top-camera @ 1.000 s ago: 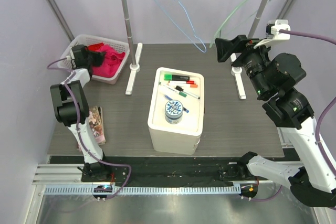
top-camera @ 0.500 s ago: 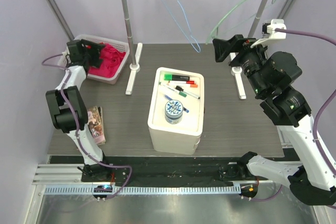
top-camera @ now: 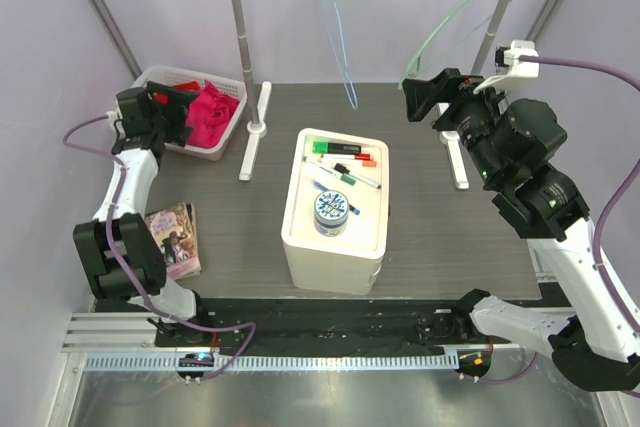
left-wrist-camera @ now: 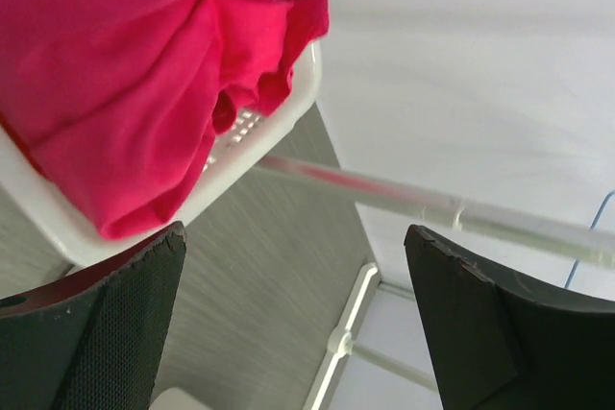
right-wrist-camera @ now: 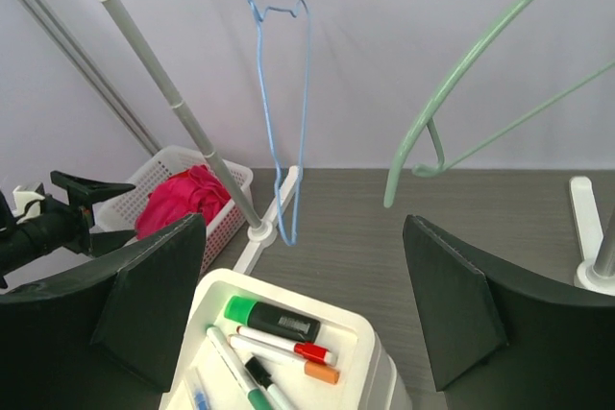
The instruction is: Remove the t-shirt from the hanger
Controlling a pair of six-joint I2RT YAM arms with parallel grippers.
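Though patterned, tin lid [top-camera: 331, 210] illegible; t-shirt [top-camera: 212, 112] in basket [top-camera: 208, 151]

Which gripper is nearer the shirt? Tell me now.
Left. The left gripper hovers at the basket, beside the shirt; the right gripper is across the table, by the green hanger.

The left arm [top-camera: 122, 187] and right arm [top-camera: 525, 142] are built from black joint housings and white links. Purple cables [top-camera: 590, 64] are routed along both. Black, finely textured, wedge-shaped fingers [left-wrist-camera: 106, 333] are fitted.
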